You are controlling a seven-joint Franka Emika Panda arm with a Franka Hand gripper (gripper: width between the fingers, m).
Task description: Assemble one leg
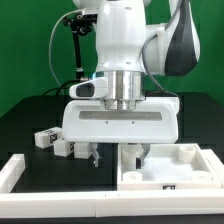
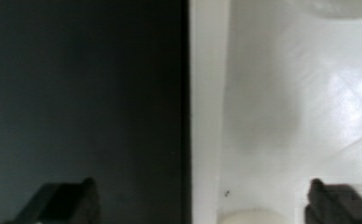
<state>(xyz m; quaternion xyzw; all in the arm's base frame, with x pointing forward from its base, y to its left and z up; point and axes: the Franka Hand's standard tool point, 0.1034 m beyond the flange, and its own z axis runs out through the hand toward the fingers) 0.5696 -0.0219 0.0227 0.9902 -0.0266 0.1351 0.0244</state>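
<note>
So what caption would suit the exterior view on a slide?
Open gripper hangs at the edge of the white panel; a leg lies at the exterior view's left.

green backdrop [image 1: 28,50] behind; black tabletop [image 1: 25,118]; dark stand [image 1: 75,50] at exterior view's left rear

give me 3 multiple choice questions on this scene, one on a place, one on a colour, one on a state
1. In the exterior view, where is the leg relative to the gripper?
A. on that view's left, on the table
B. on the robot's wrist
C. between the fingers

2. What colour is the table?
A. white
B. black
C. red

3. How are the fingers?
A. shut on a leg
B. out of view
C. open, holding nothing

Answers:
1 A: the leg lies on the table off to that side.
2 B: the surface beside the white panel is dark.
3 C: the wrist view shows them wide apart.
</note>
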